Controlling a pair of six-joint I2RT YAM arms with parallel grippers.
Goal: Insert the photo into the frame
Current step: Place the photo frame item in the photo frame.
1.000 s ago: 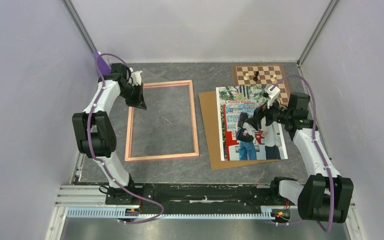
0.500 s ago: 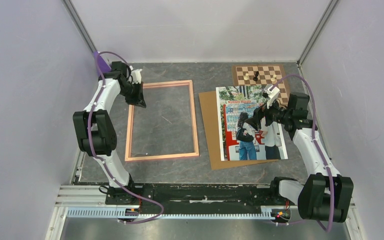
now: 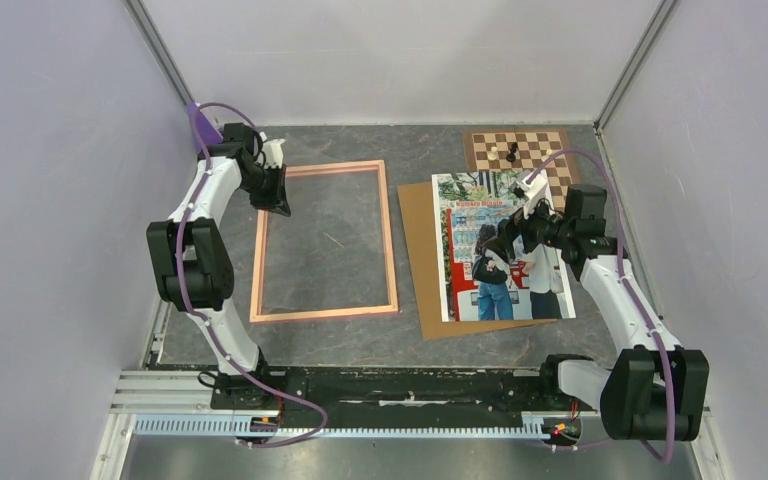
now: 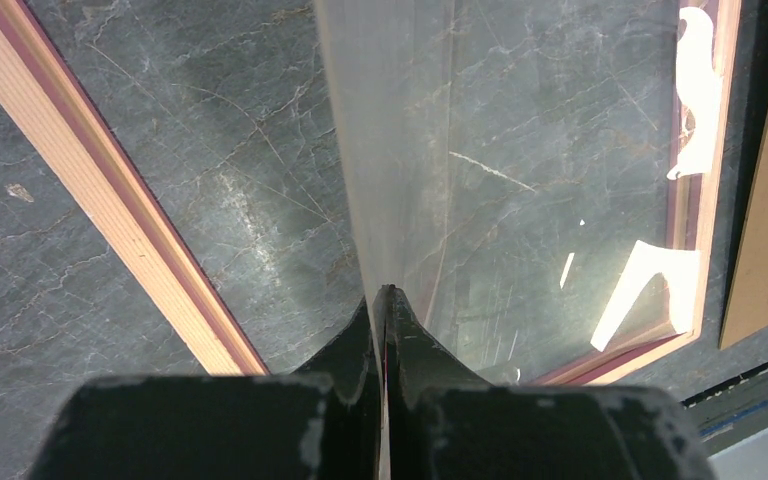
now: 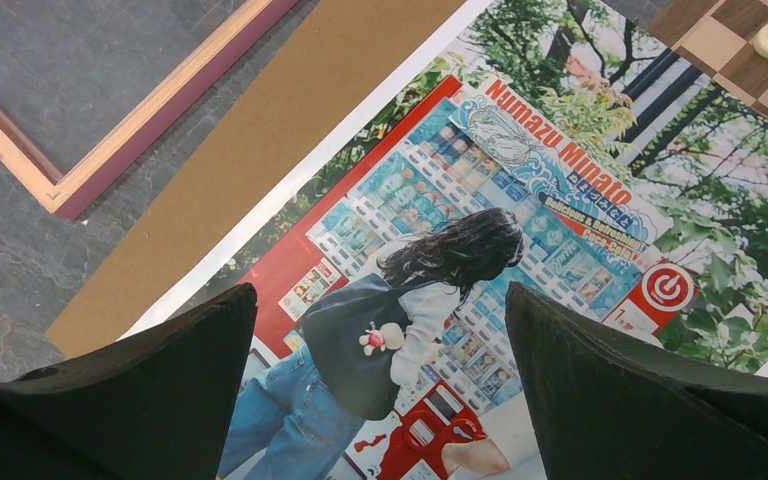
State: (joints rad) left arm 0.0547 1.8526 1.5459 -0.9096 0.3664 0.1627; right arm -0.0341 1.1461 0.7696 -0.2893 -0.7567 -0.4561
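The photo (image 3: 465,205) lies flat on a brown backing board right of centre; its woman and red vending machine fill the right wrist view (image 5: 520,200). My right gripper (image 3: 495,250) hovers over the middle of the print, open (image 5: 380,300), with nothing between its fingers. The frame (image 3: 391,240) lies flat left of centre, the table showing through it. My left gripper (image 3: 278,200) is at the frame's far-left corner, shut (image 4: 384,300) on the edge of a thin clear pane (image 4: 390,150) that is tilted up from the frame's rail (image 4: 110,200).
The brown backing board (image 3: 418,260) sticks out left of and below the print. A chessboard (image 3: 538,150) with a few pieces (image 3: 511,153) lies at the back right, touching the print's far edge. Purple walls close in on both sides.
The right arm has shifted a little to the left and farther over the print. The left arm has hardly moved and keeps its hold.
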